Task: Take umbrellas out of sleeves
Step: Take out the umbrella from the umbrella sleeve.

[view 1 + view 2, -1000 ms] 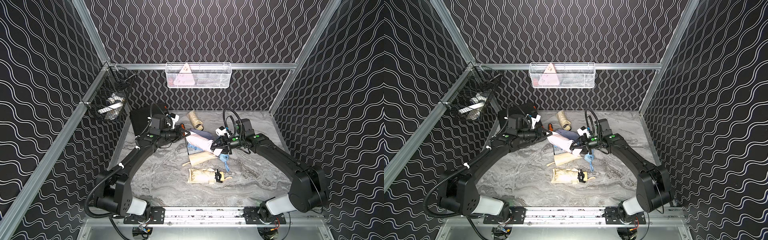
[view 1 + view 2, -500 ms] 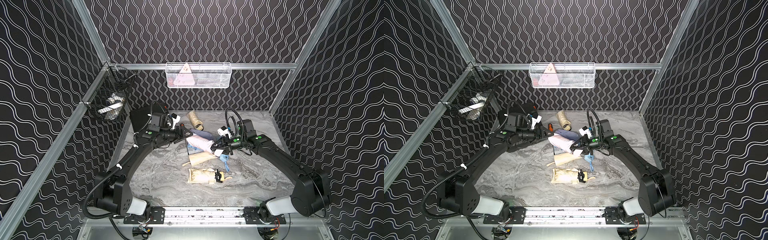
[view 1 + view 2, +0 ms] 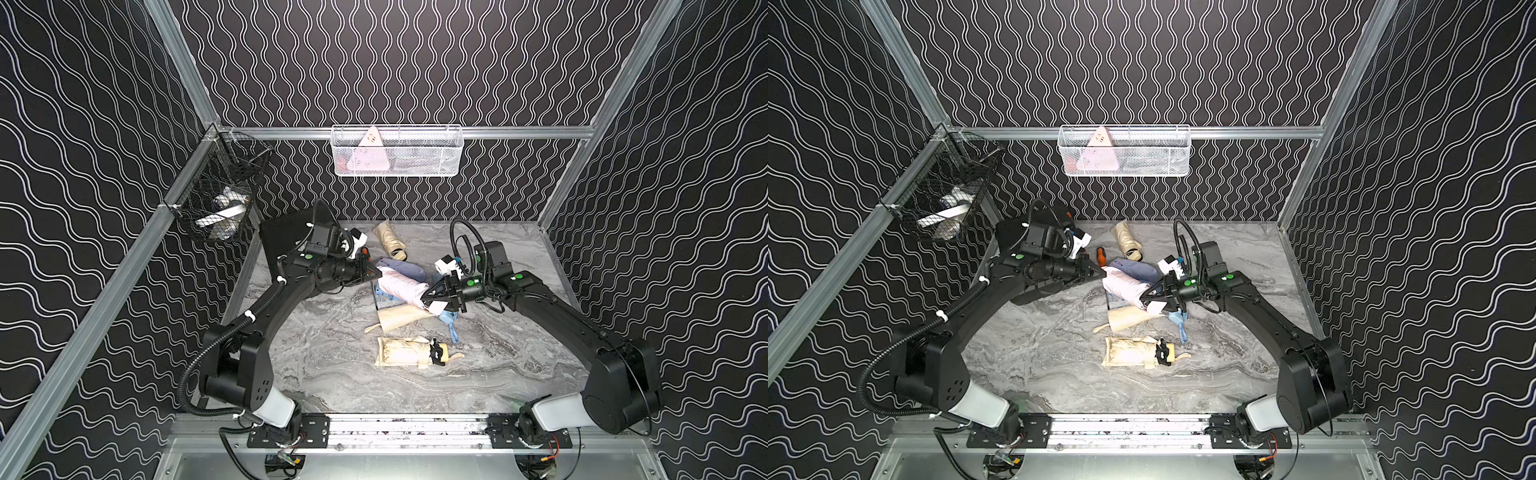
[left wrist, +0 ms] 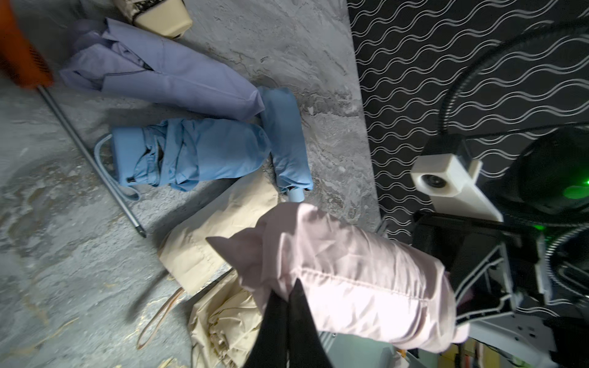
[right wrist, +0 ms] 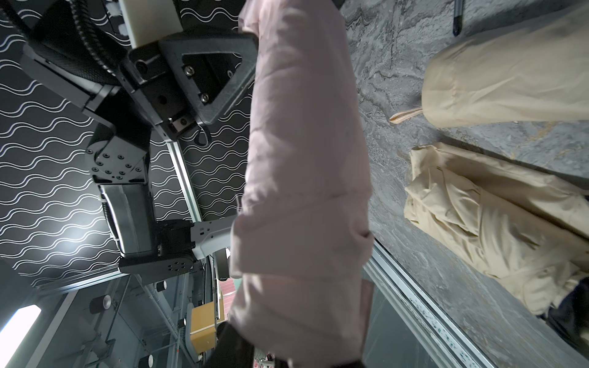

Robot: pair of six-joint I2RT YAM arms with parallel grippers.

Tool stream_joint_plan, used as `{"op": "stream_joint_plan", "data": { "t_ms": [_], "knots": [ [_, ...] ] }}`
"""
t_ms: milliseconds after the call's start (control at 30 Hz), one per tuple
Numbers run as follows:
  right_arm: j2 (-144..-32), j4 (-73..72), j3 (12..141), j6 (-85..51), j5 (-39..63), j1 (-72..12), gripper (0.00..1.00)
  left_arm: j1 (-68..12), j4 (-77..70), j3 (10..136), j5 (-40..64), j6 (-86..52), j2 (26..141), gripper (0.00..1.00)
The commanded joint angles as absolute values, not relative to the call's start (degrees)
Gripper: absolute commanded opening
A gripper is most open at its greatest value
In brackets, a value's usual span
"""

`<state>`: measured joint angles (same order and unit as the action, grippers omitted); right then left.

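Table point(image 3: 332, 374) nearest my base bore a cream umbrella point(image 3: 405, 352) lying bare, and just beyond it a cream sleeve point(image 3: 401, 318) lying limp. I judged that pair done.

Next out, the pink sleeve point(image 4: 357, 274) was held clear of the table, spanning between my two arms. My left gripper point(image 4: 288, 299) was pinched fully closed on a fold of cloth at one end. My right gripper point(image 3: 428, 297) was clamped round the opposite, filled end, and so on the pink umbrella hidden inside. Whether it gripped through cloth or on the bare umbrella I could not tell.

Beyond these, on the table, lay a crinkled light blue umbrella point(image 4: 191, 153), a smooth light blue tube point(image 4: 287, 137) touching it, a lilac bundle point(image 4: 165, 76) and, farthest, a second cream umbrella point(image 3: 388, 241).

Step in hand, by my judgement, was stripping the pink pair. The next move called for drawing the arms apart along the sleeve's length, with the left holding only cloth and the right holding the umbrella. A left pinch that also caught canopy would drag both along together.
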<state>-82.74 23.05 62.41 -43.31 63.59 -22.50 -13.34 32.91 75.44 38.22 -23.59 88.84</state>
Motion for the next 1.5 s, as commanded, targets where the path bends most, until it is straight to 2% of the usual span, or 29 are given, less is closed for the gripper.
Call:
{"op": "stream_joint_plan", "data": {
  "t_ms": [0, 100, 133, 300, 467, 567, 667, 833, 1000, 1100, 1267, 1367, 1400, 1433, 1467],
  "knots": [
    [-83.0, 28.1, 64.4, -37.8, 62.1, -22.6, 0.00, -16.4, 45.4, 79.3, 15.7, -14.4, 88.2, 0.00],
    [-82.1, 29.5, 64.3, -38.0, 58.4, -22.6, 0.00, -21.2, 51.5, 81.6, -1.7, -9.0, 88.5, 0.00],
    [-81.9, 29.6, 64.2, -37.9, 57.8, -22.5, 0.00, -21.8, 52.0, 81.3, -4.2, -8.2, 88.4, 0.00],
    [-82.2, 29.1, 63.6, -37.7, 58.8, -22.3, 0.00, -21.3, 51.5, 77.1, -9.2, -7.5, 86.2, 0.00],
    [-81.3, 28.2, 62.7, -37.8, 60.4, -22.4, 0.00, -15.6, 50.2, 74.1, -5.5, -8.0, 85.1, 0.00],
    [-82.1, 32.5, 63.7, -35.2, 60.9, -22.4, 0.00, -13.6, 50.6, 73.0, -5.7, -7.8, 85.2, 0.00],
    [-81.0, 39.9, 65.4, -32.2, 56.1, -22.2, 0.00, -11.0, 49.1, 71.5, -5.9, -7.5, 85.4, 0.00],
    [-78.1, 58.6, 73.9, -27.6, 39.2, -21.5, 0.00, -8.6, 47.8, 71.1, -11.1, -5.3, 88.5, 0.00],
    [-70.9, 64.0, 77.1, -29.4, 30.2, -21.1, 0.00, -6.2, 44.6, 68.1, -13.6, -5.0, 91.1, 0.00],
    [-67.3, 63.4, 78.3, -29.8, 30.6, -20.7, 0.00, -5.2, 43.1, 66.2, -14.2, -4.8, 92.2, 0.00],
    [-68.0, 56.9, 77.6, -30.3, 44.1, -20.7, 0.00, -4.5, 43.1, 66.1, -10.2, -6.9, 94.7, 0.00],
    [-69.0, 51.4, 78.3, -33.5, 48.0, -21.0, 0.00, -4.2, 44.5, 66.0, -6.6, -8.8, 95.2, 0.00],
    [-69.5, 50.3, 79.1, -34.0, 48.8, -21.2, 0.00, -4.2, 45.2, 66.1, -6.4, -9.5, 95.1, 0.03],
    [-70.2, 49.6, 80.1, -34.2, 49.7, -21.2, 0.00, -4.2, 45.9, 66.0, -6.3, -10.3, 94.4, 0.24],
    [-71.0, 49.3, 81.2, -34.2, 50.6, -21.5, 0.00, -4.1, 46.2, 65.8, -5.9, -10.8, 93.2, 0.39]
  ]
}}
